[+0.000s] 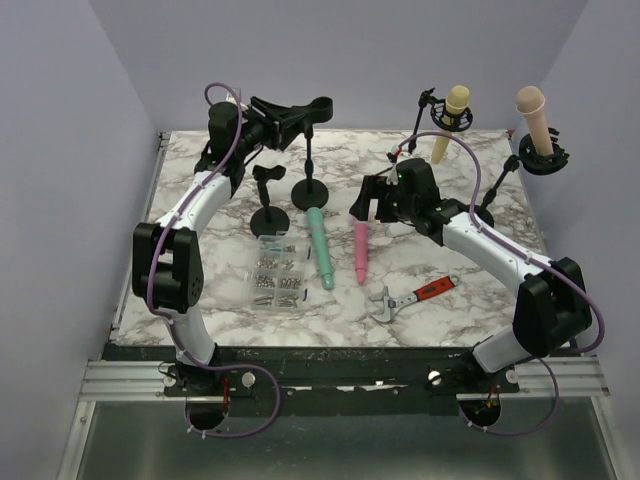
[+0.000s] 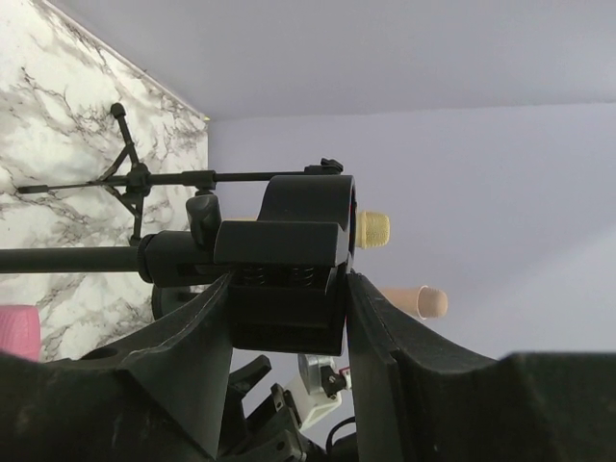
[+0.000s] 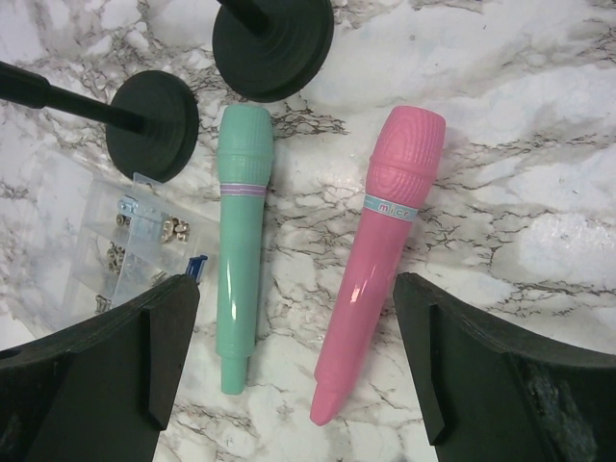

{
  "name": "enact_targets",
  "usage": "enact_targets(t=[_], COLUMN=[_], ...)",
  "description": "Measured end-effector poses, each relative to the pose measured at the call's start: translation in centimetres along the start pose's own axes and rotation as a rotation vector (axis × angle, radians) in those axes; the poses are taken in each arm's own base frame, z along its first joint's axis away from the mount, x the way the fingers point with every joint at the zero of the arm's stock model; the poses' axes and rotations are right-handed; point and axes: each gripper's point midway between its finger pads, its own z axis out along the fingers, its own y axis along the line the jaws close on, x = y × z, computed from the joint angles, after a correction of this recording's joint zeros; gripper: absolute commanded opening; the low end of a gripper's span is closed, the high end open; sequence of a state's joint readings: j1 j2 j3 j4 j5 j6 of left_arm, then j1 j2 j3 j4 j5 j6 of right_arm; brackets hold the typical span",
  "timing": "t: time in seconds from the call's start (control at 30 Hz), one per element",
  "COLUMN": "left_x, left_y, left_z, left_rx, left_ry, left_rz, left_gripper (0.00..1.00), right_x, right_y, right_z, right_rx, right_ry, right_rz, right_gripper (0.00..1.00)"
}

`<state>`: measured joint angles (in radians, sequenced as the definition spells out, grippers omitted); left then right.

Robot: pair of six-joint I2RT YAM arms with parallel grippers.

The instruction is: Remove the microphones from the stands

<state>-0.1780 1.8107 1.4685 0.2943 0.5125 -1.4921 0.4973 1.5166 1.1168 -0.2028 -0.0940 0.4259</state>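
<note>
Left tool [image 2: 289,298]: closed on the stand clip [image 2: 298,226], one finger [image 2: 192,337] pressed against each side of its body; probably gripped there to steady the stand while a microphone comes out.
Right tool [image 3: 294,282]: spread wide and holding nothing, hanging directly over the pink microphone [image 3: 380,260]; gap broad enough for the handle, so suited to letting go or to a fresh grasp.
Pink microphone: flat on the table [image 1: 230,320] near the centre of the top view, head toward the stands, tail toward the bottom edge; touching neither tool nor clip.
Progress: judged as good as done for this one, since the clip ring looks empty in the left wrist view and the microphone lies free.
Green microphone [image 3: 241,241]: parallel to the pink one, near on its left, not touching.
Stand bases: two round black discs just above the microphone heads; taller stand [image 1: 311,190] carries the gripped clip, shorter stand [image 1: 270,215] sits to its left.
Other microphones: yellow microphone [image 1: 455,105] and beige microphone [image 1: 532,110] upright in mounts at the upper right of the top view, well apart from both tools.
Clutter: clear screw box [image 1: 278,272] left of the green microphone, red-handled wrench [image 1: 412,297] lower right of the pink one; neither in the way.
Risk: possible wobble of the tall stand if the clip is let go abruptly.
</note>
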Motion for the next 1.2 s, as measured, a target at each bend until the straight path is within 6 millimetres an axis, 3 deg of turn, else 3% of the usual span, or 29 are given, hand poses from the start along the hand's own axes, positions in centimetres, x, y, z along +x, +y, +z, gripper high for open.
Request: enact_targets(t=[0.27, 1.1, 1.2], left_x=[0.4, 0.4, 0.3], left_y=[0.4, 1.2, 2.0], left_z=[-0.7, -0.2, -0.1], left_rx=[0.016, -0.009, -0.030], left_ry=[-0.008, -0.019, -0.014], left_rz=[0.040, 0.308, 0.333], left_gripper=[0.00, 0.00, 0.00], right_x=[0.1, 1.2, 1.2], right_y=[0.0, -0.6, -0.6], right_z=[0.1, 0.8, 0.8], right_rx=[0.001, 0.015, 0.015], right_ry=[0.002, 0.033, 0.033], right_rz=[0.000, 0.003, 0.003], right_gripper=[0.91, 0.91, 0.91])
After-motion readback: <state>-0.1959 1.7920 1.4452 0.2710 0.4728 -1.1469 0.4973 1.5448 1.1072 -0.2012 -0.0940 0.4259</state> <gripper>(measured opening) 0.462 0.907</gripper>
